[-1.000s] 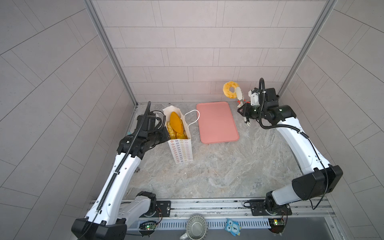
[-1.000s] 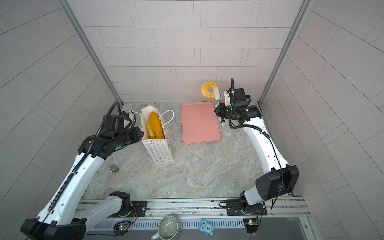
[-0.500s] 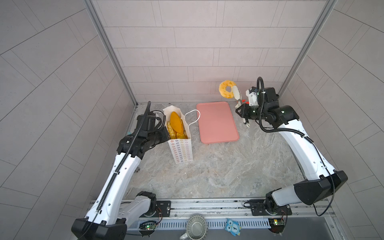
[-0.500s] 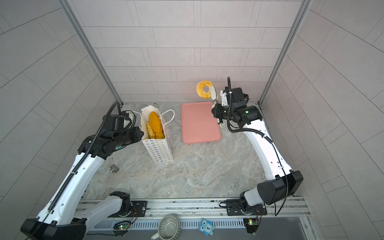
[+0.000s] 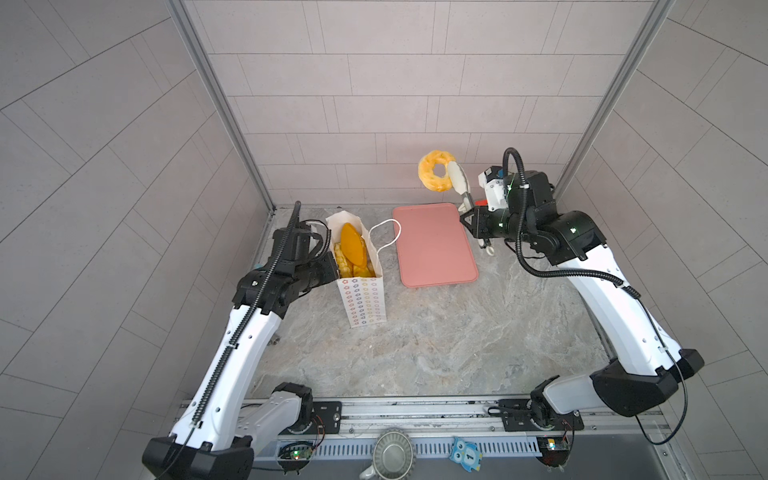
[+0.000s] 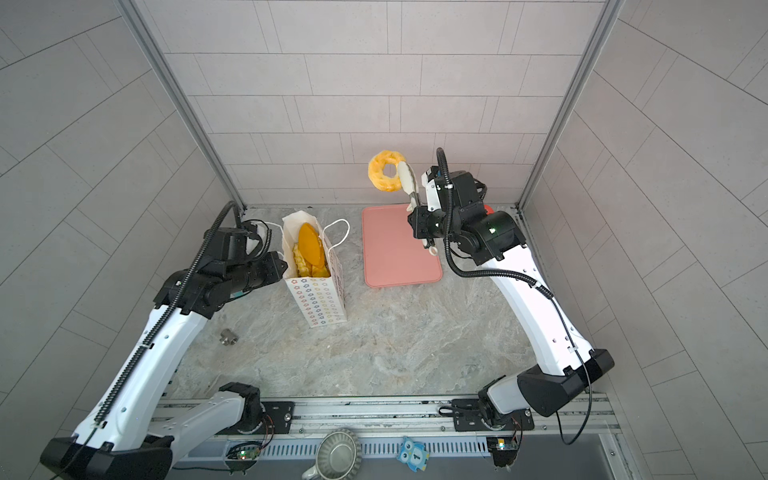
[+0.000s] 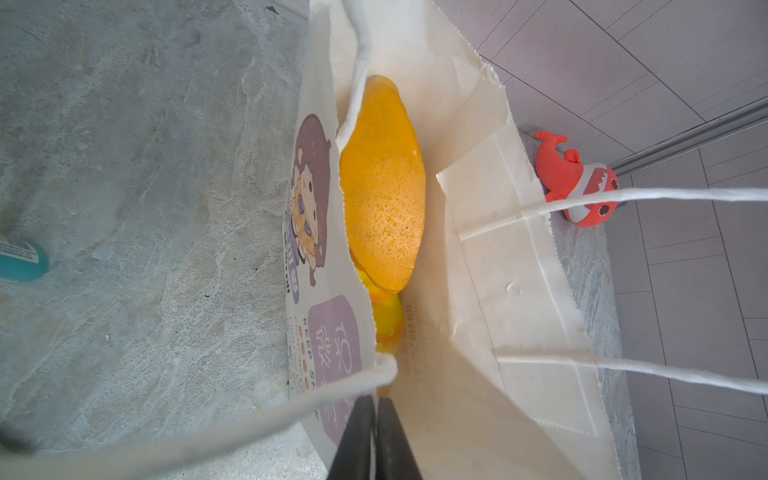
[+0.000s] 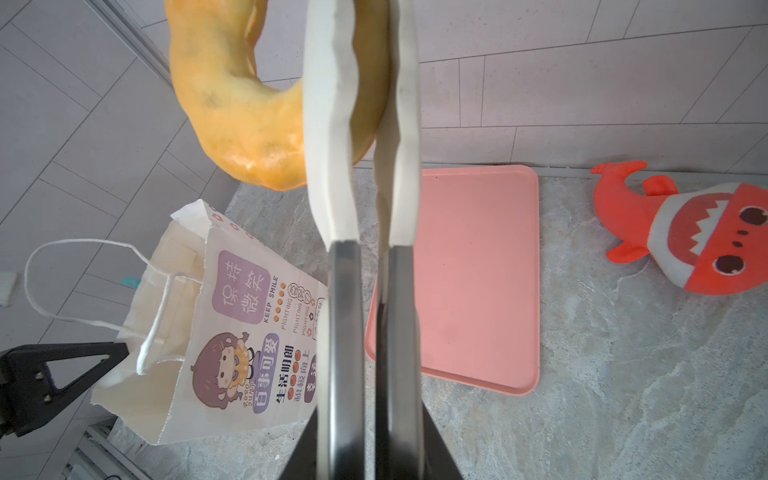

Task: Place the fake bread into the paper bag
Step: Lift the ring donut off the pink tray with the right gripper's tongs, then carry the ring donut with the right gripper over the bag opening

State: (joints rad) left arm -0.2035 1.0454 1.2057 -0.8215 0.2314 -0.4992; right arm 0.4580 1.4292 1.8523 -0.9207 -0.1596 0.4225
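Our right pincer [image 5: 453,171] is holding tongs clamped on one side of the ring doughnut [image 5: 424,176]. It's raised above the far edge of the pink tray [image 5: 432,249], well apart from the paper bag [image 5: 365,299] standing on the bench [image 5: 415,345]. Left pincer [image 7: 376,432] is closed on the bag's rim, w/ other fake bread [image 5: 353,245] inside. We reckon the doughnut's light, squashy & glossy, so prob slippery. A pinch across the ring's band looks the best hold
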